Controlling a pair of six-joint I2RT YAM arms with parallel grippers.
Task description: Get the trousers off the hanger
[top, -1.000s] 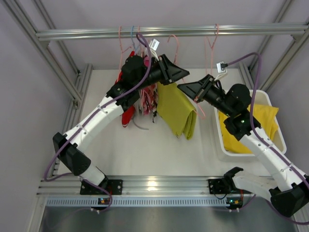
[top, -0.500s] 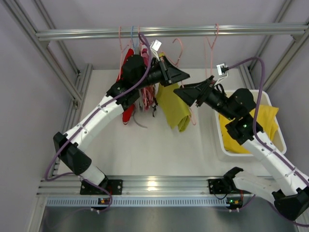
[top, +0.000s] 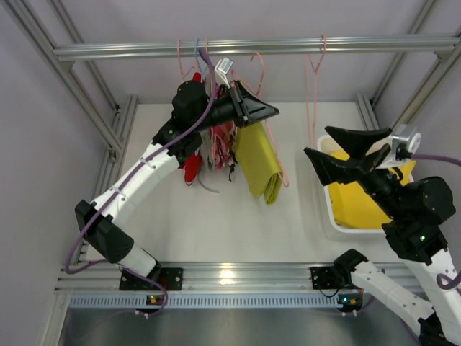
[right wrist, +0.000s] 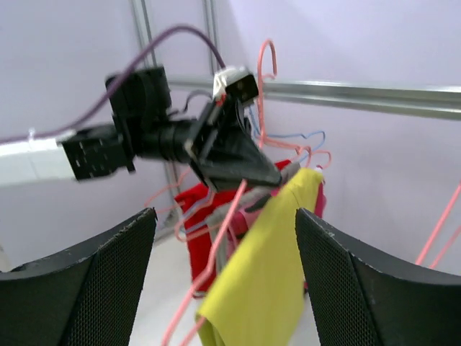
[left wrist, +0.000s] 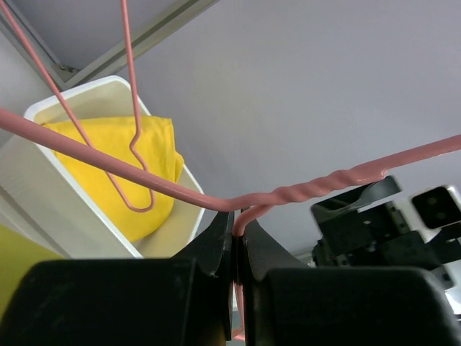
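Note:
The yellow-green trousers (top: 259, 162) hang folded over a pink hanger (top: 276, 148), clear of the table. My left gripper (top: 271, 112) is shut on that hanger's wire just below its twisted neck (left wrist: 317, 189). In the right wrist view the same trousers (right wrist: 270, 285) droop below the left gripper (right wrist: 234, 155). My right gripper (top: 318, 141) is open and empty. It stands apart from the trousers, to their right, above the bin's left end. The bright yellow trousers (top: 360, 205) lie in the white bin (top: 325, 210).
A red garment (top: 191, 167) and a pink patterned one (top: 222, 140) hang on other hangers left of the trousers. An empty pink hanger (top: 311, 72) hangs from the metal rail (top: 130, 50). Frame posts stand along both sides.
My right gripper has opened and drawn back right, away from the trousers, to above the bin. My left gripper has closed on the hanger and raised it slightly.

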